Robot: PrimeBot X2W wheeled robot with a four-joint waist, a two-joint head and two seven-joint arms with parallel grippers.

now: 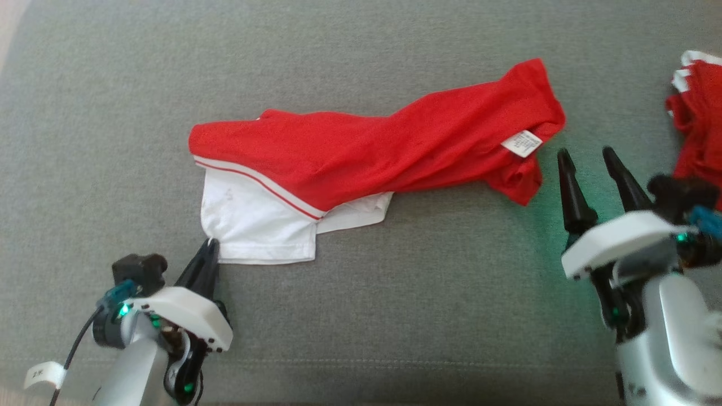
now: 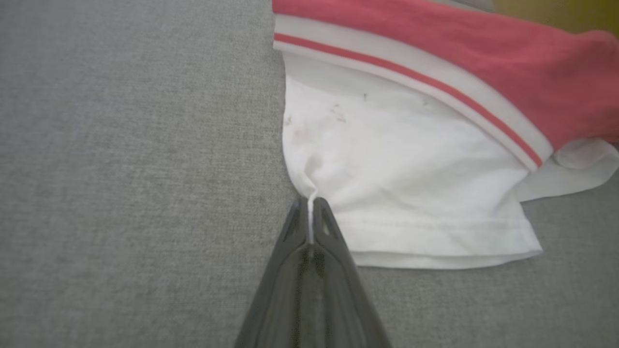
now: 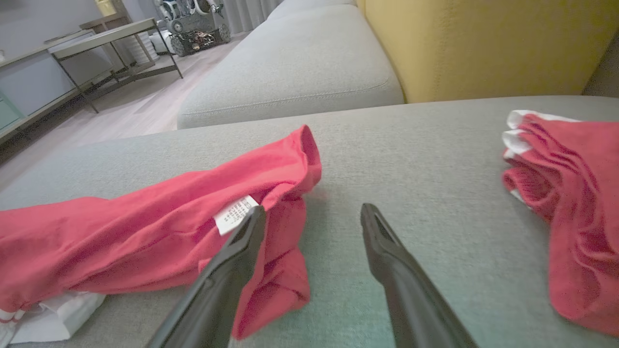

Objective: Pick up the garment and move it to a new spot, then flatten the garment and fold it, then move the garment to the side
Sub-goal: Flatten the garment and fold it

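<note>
Two red garments (image 1: 372, 152) (image 1: 696, 113), two end effectors (image 1: 211, 245) (image 1: 585, 151).

Soft, even light falls on the grey woven sofa cushion (image 1: 395, 316) — no glare, only a thin shadow under the crumpled red-and-white garment (image 1: 361, 152). A green glow tints the fabric beside the right gripper (image 1: 585, 151). Close to the lens, the left gripper (image 2: 309, 203) blurs — the right wrist view bends at its edges.

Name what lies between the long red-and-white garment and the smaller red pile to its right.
Head view: bare grey cushion and the fingers of the right gripper, between garment and pile.
</note>
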